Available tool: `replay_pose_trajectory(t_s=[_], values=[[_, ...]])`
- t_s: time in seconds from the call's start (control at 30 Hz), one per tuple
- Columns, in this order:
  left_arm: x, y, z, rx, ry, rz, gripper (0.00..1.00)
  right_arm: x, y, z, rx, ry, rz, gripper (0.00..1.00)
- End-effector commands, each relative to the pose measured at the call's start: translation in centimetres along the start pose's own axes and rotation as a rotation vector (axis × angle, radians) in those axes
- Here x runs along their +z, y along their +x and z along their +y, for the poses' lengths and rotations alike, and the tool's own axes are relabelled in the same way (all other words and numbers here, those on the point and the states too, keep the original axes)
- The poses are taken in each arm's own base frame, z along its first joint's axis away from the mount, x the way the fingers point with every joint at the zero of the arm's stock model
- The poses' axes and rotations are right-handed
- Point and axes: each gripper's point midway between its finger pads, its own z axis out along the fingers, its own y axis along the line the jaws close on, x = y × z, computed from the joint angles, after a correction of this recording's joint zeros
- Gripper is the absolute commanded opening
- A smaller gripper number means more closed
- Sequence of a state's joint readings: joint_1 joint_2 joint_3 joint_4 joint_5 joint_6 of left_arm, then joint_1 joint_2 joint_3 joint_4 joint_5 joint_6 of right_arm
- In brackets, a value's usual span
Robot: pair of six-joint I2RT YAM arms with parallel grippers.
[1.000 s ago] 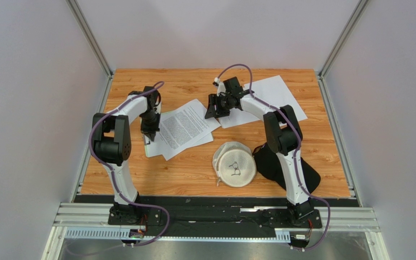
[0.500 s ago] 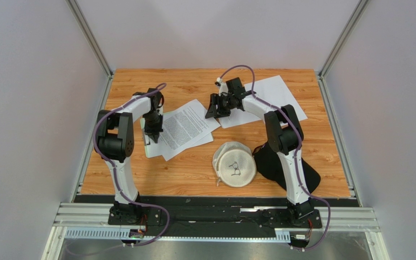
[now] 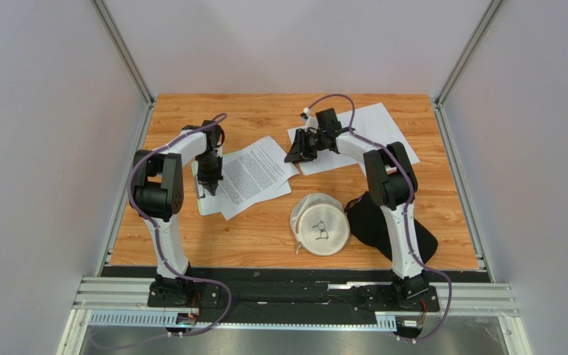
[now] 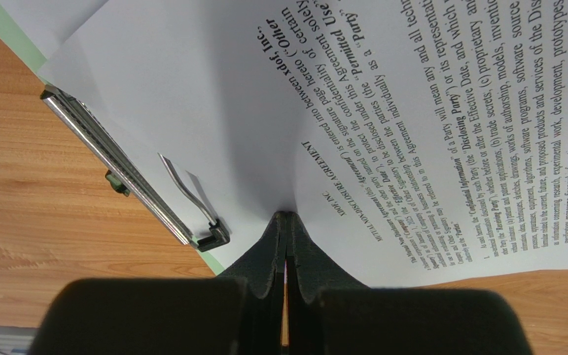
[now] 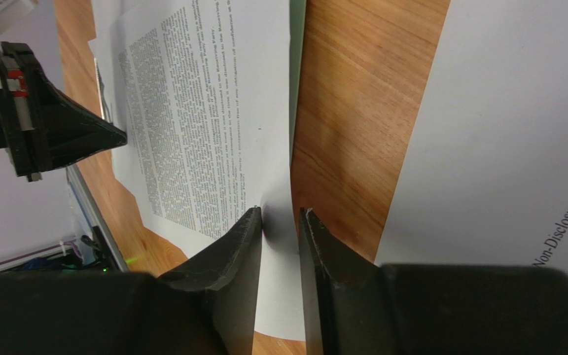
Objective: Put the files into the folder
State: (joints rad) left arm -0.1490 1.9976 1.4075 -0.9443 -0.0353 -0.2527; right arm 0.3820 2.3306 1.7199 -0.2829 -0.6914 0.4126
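Observation:
The files are white sheets: a printed sheet (image 3: 254, 171) (image 4: 450, 111) (image 5: 191, 111) lies askew over the light-green folder (image 3: 200, 205) (image 4: 2, 18), and another sheet (image 3: 372, 133) (image 5: 516, 133) lies at the back right. The folder's metal clip (image 4: 128, 177) sits over plain paper at the left. My left gripper (image 3: 207, 188) (image 4: 287, 216) is shut, its tips pressing down on the printed sheet beside the clip. My right gripper (image 3: 295, 157) (image 5: 280, 213) stands over that sheet's far right edge, its jaws a narrow gap apart with the paper's edge under the gap.
A cream round mesh bag and a black cloth (image 3: 383, 222) lie near the front, beside the right arm. Bare wooden table (image 5: 354, 96) shows between the two sheets. Grey walls and metal rails close in the table's sides.
The right gripper has shifted slightly right and its jaws have narrowed over the sheet's edge. The left arm edged a little to the right, staying shut on the paper.

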Motion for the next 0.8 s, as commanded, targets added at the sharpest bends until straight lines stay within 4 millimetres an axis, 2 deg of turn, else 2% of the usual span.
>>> replay_pose_trajectory(t_s=[0.0, 0.2, 0.43, 0.57, 0.67, 0.7, 0.77], values=[[0.2, -0.9, -0.8, -0.001, 0.019, -0.027, 0.00, -0.7, -1.3, 2.1, 0.019, -0.124, -0.027, 0.26], [0.1, -1.0, -1.0, 0.006, 0.022, -0.032, 0.00, -1.2, -1.2, 2.0, 0.046, -0.163, -0.026, 0.20], [-0.1, -1.0, -1.2, 0.017, 0.026, -0.038, 0.00, -0.7, -1.0, 2.1, 0.051, -0.198, -0.015, 0.26], [-0.4, -1.1, -1.4, 0.020, 0.033, -0.048, 0.00, -0.2, -0.9, 1.9, 0.057, -0.204, -0.007, 0.26], [-0.8, -1.3, -1.5, 0.020, 0.043, -0.058, 0.00, 0.0, -0.9, 1.7, 0.049, -0.182, -0.012, 0.19], [-1.0, -1.3, -1.5, 0.019, 0.044, -0.064, 0.00, -0.3, -1.1, 1.6, 0.047, -0.160, -0.028, 0.10], [-2.3, -1.7, -2.0, 0.023, 0.075, -0.098, 0.00, -0.7, -1.4, 1.5, 0.054, -0.120, -0.045, 0.02]])
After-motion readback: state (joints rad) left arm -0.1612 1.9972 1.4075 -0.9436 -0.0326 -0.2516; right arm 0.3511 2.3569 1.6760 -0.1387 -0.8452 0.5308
